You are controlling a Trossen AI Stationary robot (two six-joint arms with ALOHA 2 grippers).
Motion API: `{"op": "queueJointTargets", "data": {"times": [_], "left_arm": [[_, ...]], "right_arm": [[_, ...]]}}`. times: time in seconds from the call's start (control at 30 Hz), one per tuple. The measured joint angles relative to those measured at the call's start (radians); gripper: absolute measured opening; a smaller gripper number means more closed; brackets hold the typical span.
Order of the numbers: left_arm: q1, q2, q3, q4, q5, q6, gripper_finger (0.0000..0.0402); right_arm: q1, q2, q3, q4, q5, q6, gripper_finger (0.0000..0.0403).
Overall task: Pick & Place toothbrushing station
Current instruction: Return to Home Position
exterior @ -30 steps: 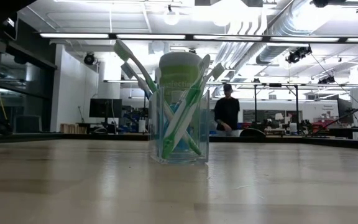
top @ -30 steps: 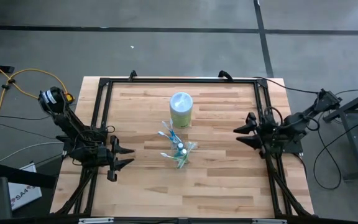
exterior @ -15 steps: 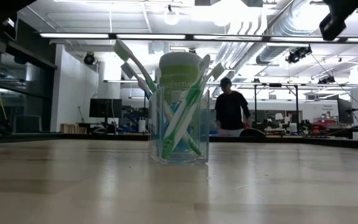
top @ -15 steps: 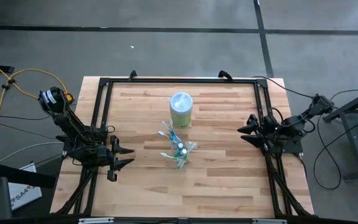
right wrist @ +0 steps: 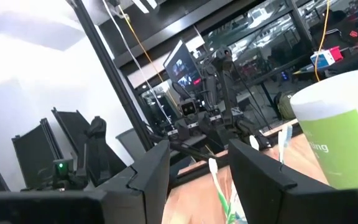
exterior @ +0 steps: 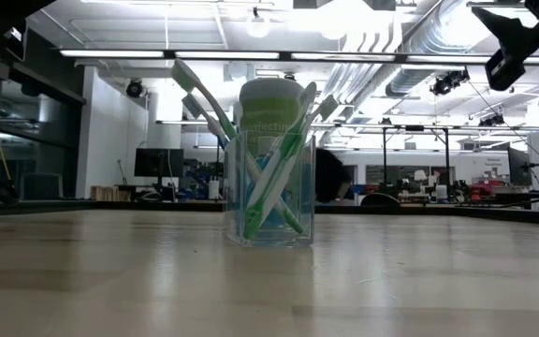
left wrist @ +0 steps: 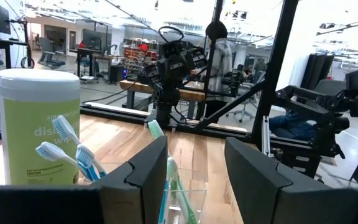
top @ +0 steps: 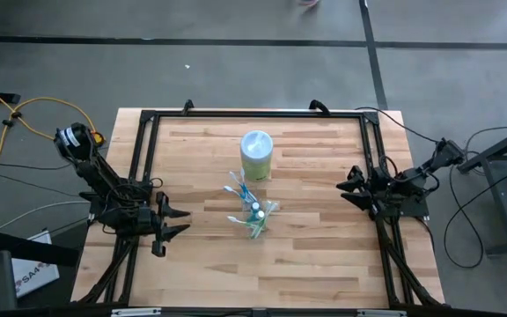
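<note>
- the tumbler holds the toothbrushes mid-counter, beside a green canister.
- left claw and right claw sit part open and empty at opposite edges.
- likely homing; next, park both arms clear.

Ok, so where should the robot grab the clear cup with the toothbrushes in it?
Probably low on the clear cup's flat side walls, coming in level from either arm's side. Toothbrushes fan out of its top, so a grab from above would hit them, and the green canister stands behind it.
</note>
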Motion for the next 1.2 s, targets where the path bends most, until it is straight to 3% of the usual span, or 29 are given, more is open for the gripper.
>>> {"op": "queueJointTargets", "data": {"times": [0.43,0.7,1.2], "left_arm": [[0.0,0.0,0.0,0.0,0.0,-0.007,0.0157],[0.0,0.0,0.0,0.0,0.0,-0.007,0.0157],[0.0,0.0,0.001,0.0,0.003,-0.019,0.0157]], "right_arm": [[0.0,-0.03,-0.018,-0.077,0.003,-0.002,0.0155],[0.0,-0.03,-0.019,-0.254,0.129,0.089,0.0155],[0.0,-0.091,-0.02,-0.338,-0.125,0.017,0.0155]]}}
